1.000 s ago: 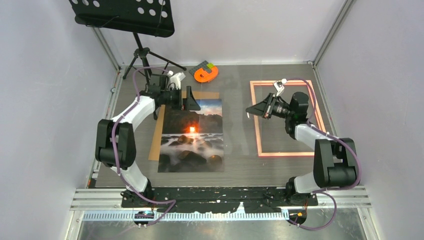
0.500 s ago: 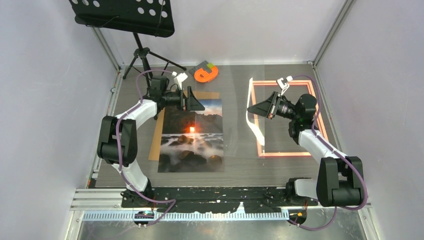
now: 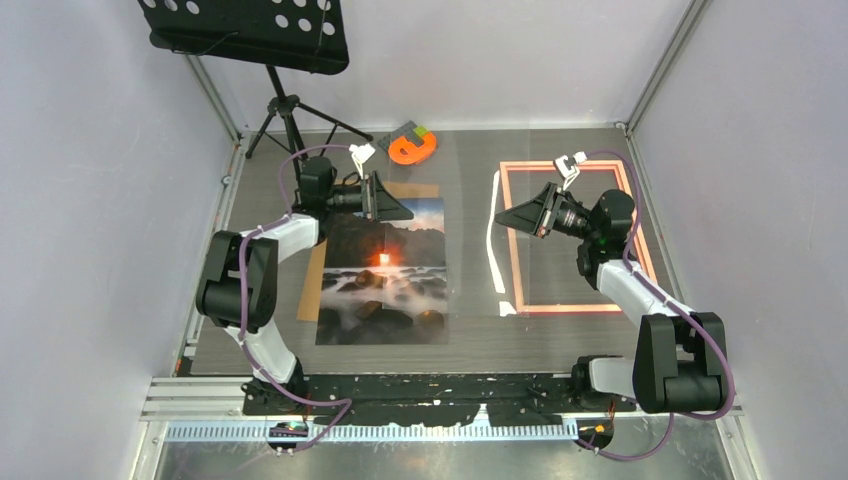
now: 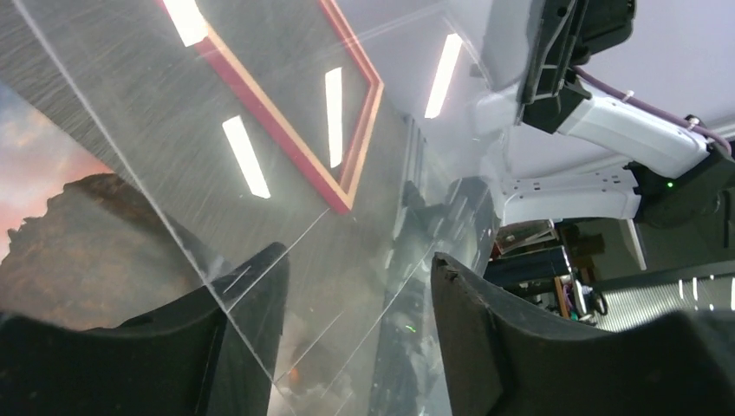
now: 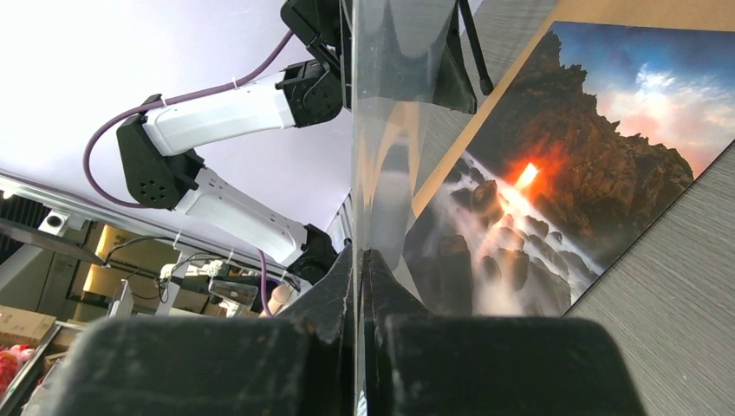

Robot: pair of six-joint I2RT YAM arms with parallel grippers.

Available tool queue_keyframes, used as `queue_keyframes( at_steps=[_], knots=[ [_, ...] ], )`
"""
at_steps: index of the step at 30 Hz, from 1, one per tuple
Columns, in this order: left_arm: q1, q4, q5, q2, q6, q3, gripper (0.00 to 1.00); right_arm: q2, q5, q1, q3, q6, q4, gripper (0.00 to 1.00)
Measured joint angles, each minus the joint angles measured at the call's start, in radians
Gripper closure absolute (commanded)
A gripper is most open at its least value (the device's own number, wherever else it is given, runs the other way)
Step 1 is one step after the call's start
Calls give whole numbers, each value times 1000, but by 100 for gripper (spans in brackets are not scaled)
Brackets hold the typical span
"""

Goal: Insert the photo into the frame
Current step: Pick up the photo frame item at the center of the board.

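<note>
Since a second ago my right arm has risen and swung back, carrying its side of the clear sheet [image 3: 490, 240] up with it, so a bright strip of glare now runs along the sheet beside the frame's left border. My left gripper [image 3: 398, 208] has edged to the right over the photo's far edge, and its fingers have begun to draw together from their widest spread.

My right gripper [image 3: 500, 218] is pinched tight on the sheet's edge; in the right wrist view the two fingers meet on the clear sheet with no gap. My left gripper's fingers stand apart. In the left wrist view the sheet's edge cuts across one finger, but I cannot tell whether either finger touches it.

The photo [image 3: 385, 275] lies flat on the table [image 3: 480, 335], below my left gripper and running back from it toward my bases, its far edge just under those fingers. It rests partly on a brown board [image 3: 311, 285] that shows past its left side. The frame [image 3: 580, 308] lies flat beneath and to the right of my right gripper, whose tip hangs above the frame's left border. Photo and frame are well apart, with the sheet between them.
</note>
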Motion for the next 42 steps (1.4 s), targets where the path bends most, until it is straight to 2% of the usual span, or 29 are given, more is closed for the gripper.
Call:
queue_keyframes(
  at_steps=[8,14,17,20,22,23,24,25,26,27,28,29,31,36,42],
  knots=[
    [-10,146,33,0,-138,-15,69,0,20,0,0,-51,-40,94],
    [-13,164,44,-5,-181,-27,81,0,45,-3,0,-104,-101,94],
    [-13,154,44,-20,-181,-30,99,0,57,-3,0,-129,-128,94],
    [-13,120,44,-51,-161,-30,100,0,69,-3,0,-154,-151,93],
    [-14,97,43,-74,-147,-30,100,0,77,-3,0,-169,-167,84],
    [-14,84,43,-87,-143,-30,100,0,80,-3,0,-176,-173,75],
    [-14,68,42,-99,-135,-30,100,0,84,-3,0,-183,-180,69],
    [-14,51,39,-111,-129,-30,100,0,87,-3,0,-190,-186,58],
    [-14,40,35,-119,-126,-30,100,0,89,-3,0,-193,-188,53],
    [-14,24,29,-129,-123,-30,100,0,91,-3,0,-199,-193,36],
    [-14,10,24,-139,-121,-30,100,0,93,-3,0,-206,-199,27],
    [-14,-2,18,-145,-121,-30,100,0,95,-3,0,-211,-208,13],
    [-14,-25,2,-159,-121,-33,100,0,100,-3,0,-230,-234,1],
    [-14,-102,-53,-196,-115,-53,100,-12,113,-29,1,-304,-331,5],
    [-13,-232,-148,-234,-72,-73,100,-89,200,-109,31,-468,-559,4]
  ],
)
